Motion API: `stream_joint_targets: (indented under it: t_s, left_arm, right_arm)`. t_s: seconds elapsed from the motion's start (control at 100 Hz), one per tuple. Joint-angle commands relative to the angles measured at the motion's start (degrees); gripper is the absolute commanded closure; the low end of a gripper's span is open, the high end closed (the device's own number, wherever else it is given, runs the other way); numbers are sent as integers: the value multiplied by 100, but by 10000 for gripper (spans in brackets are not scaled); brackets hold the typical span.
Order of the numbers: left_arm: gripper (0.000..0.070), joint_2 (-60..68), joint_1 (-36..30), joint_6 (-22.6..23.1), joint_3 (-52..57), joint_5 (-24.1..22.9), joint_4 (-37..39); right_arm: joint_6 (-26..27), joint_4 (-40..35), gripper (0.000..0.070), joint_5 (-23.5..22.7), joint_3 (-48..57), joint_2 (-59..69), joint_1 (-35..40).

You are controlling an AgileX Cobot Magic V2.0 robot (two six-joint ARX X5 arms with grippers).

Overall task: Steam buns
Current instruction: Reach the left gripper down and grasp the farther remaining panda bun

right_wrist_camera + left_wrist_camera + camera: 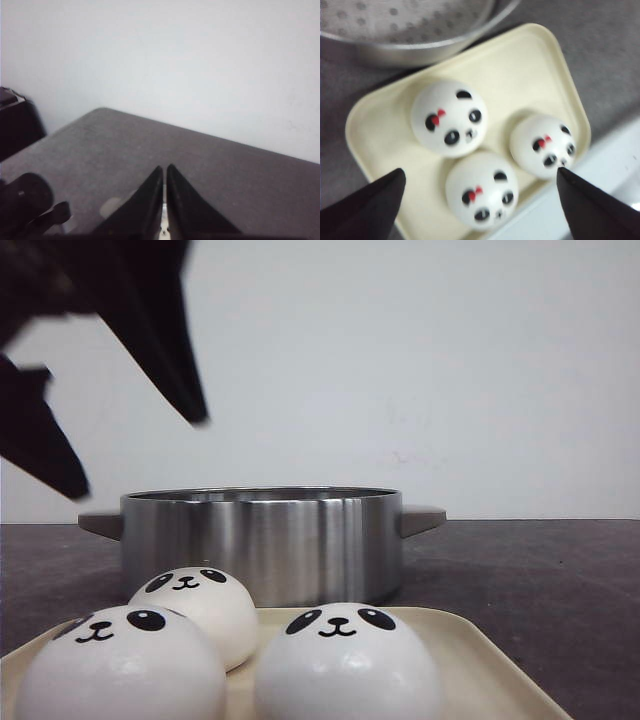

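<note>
Left gripper (480,185) spread wide above three buns (449,117) on the tray (530,65); right gripper (165,200) pressed together — seen only in its wrist view.

Lit evenly and softly, without harsh glare. Seen in the front view: bright vertical streaks of reflection down the steel pot (262,542), faint sheen on the buns (345,665), and the left gripper (110,390) reduced to a smeared black silhouette against the pale wall. Blurred throughout in the left wrist view, with soft shadows beneath each bun on the cream tray (520,70) and a washed-out strip at one corner. Slightly hazy in the right wrist view, the grey table (200,170) grainy, dark shapes unfocused at one side.
</note>
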Motion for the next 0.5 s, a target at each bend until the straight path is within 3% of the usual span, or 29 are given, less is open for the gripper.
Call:
stream_joint_targets:
  t_s: [0.0, 0.21, 0.4, 0.49]
  left_arm:
    - [105, 315, -107, -260, 31, -26, 162]
    - [105, 1200, -140, -337, 31, -42, 374]
    - [105, 1716, -138, -461, 31, -586, 476]
    - [106, 1856, -138, -549, 31, -610, 673]
  right_arm:
    - [-2, -46, 695, 24, 92, 17, 63]
    - [109, -90, 695, 13, 92, -24, 70]
    - [144, -111, 695, 13, 92, -52, 70]
    - [144, -173, 695, 15, 92, -52, 70]
